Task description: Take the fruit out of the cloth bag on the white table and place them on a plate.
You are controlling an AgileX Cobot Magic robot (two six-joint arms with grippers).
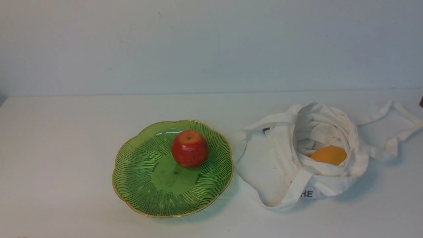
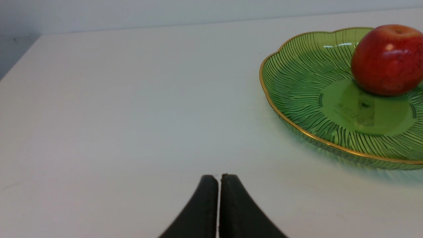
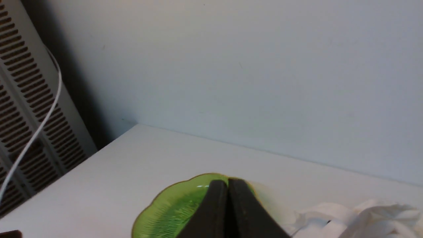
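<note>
Where its strap folds, cloth bag [image 1: 297, 155] reads "HE".

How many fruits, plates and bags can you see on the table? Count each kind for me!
Fruits: 2, the red apple and the orange fruit
Plates: 1, the green plate
Bags: 1, the cloth bag
Total: 4

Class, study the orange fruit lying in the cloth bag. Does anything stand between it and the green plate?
Yes: the orange sits low inside the cloth bag, whose crumpled wall rises between it and the plate. The apple fills only the plate's far part; bare room remains.
</note>
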